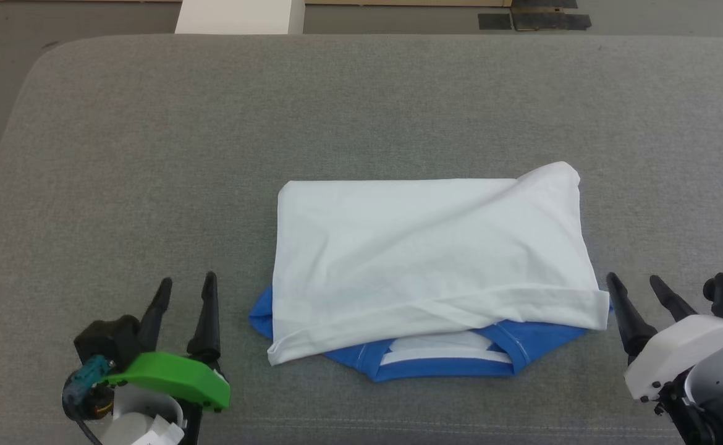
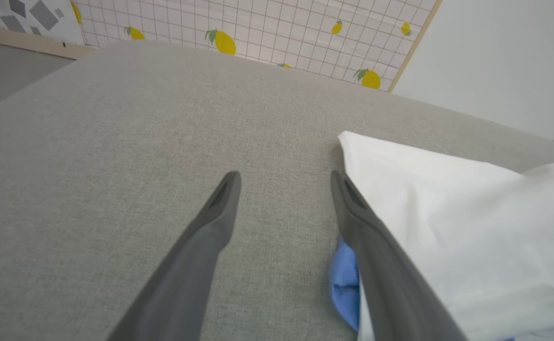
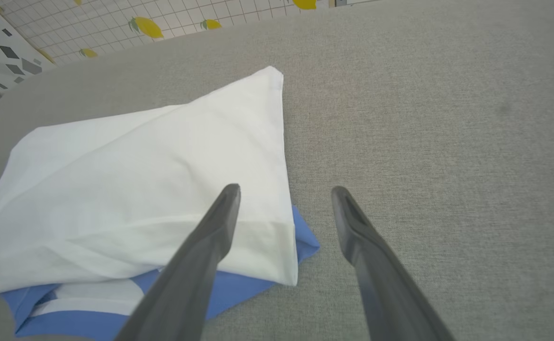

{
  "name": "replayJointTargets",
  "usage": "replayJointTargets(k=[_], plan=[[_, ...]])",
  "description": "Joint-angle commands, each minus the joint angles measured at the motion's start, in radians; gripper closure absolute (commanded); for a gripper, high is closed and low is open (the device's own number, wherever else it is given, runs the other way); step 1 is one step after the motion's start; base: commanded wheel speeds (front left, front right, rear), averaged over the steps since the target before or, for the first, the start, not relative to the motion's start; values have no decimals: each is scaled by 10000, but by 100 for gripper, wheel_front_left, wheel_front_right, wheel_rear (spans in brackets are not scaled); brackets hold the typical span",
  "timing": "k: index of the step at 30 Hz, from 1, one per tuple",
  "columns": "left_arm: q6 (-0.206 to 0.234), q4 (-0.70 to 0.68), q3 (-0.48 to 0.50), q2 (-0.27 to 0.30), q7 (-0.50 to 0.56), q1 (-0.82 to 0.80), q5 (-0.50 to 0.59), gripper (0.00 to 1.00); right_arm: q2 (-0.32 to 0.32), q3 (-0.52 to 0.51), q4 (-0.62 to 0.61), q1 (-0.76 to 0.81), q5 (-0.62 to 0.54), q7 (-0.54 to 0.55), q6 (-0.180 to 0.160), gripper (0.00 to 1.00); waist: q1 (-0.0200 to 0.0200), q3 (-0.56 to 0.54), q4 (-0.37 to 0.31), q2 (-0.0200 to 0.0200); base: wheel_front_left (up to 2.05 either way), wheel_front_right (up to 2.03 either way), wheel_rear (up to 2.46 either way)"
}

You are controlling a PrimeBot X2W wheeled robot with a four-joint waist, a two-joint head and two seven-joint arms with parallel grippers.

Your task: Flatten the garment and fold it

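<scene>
The garment (image 1: pixel 426 253) lies folded into a white rectangle on the grey cushion, with blue sleeve cloth and the blue neckband poking out along its near edge. A diagonal crease runs across its top layer. My left gripper (image 1: pixel 187 284) stands open just left of the garment's near left corner, holding nothing. My right gripper (image 1: pixel 633 283) is open beside the near right corner, also empty. In the left wrist view my left gripper (image 2: pixel 284 177) flanks bare cushion with the garment (image 2: pixel 447 227) at its right. In the right wrist view my right gripper (image 3: pixel 284 192) hovers over the garment (image 3: pixel 130 189) at its corner.
The grey cushion (image 1: pixel 151 154) spreads wide around the garment, with its rounded far edge at the top. Beyond it are a white block (image 1: pixel 238 15) and dark floor mats (image 1: pixel 534 18). A lemon-print wall (image 2: pixel 258 28) stands behind the cushion.
</scene>
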Motion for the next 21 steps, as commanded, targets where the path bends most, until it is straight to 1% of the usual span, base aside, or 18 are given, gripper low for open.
replayJointTargets(k=[1, 2, 4, 6, 8, 11, 14, 16, 21], plan=[[205, -289, 241, -200, -73, -133, 305, 0, 169, -113, -141, -43, 79, -111, -15, 0, 1, -83, 85, 0, 0, 0, 0], [287, -592, 573, -337, -78, -194, 535, 0, 302, -241, -191, -110, 120, -146, -15, 0, 1, -87, 104, 0, 0, 0, 0], [302, -986, 1142, -586, -82, -290, 983, 0, 512, -534, -145, -296, 130, -173, -15, 0, 1, -74, 140, 0, 0, 0, 0], [214, -1196, 1618, -848, -83, -415, 1414, 0, 653, -799, 23, -569, 182, -190, -15, 0, 1, -51, 180, 0, 0, 0, 0], [21, -1234, 1997, -1100, -84, -584, 1802, 0, 715, -1087, 349, -862, 190, -109, -15, 0, 1, -22, 217, 0, 0, 0, 0], [-323, -1060, 2344, -1363, -85, -860, 2345, 0, 730, -1321, 1168, -1345, 666, 83, -15, 0, 1, 30, 244, 0, 0, 0, 0], [-728, -757, 2510, -1540, -86, -1104, 2870, 0, 733, -1355, 2153, -1901, 839, 459, -15, 0, 1, 80, 235, 0, 0, 0, 0], [-952, -558, 2579, -1641, -86, -1223, 3134, 0, 734, -1291, 2746, -2249, 809, 784, -15, 0, 1, 115, 218, 0, 0, 0, 0], [-1295, -264, 2815, -1906, -86, -1430, 3554, 0, 735, -1249, 4050, -2994, 539, 1493, -15, 0, 1, 232, 222, 0, 0, 0, 0]])
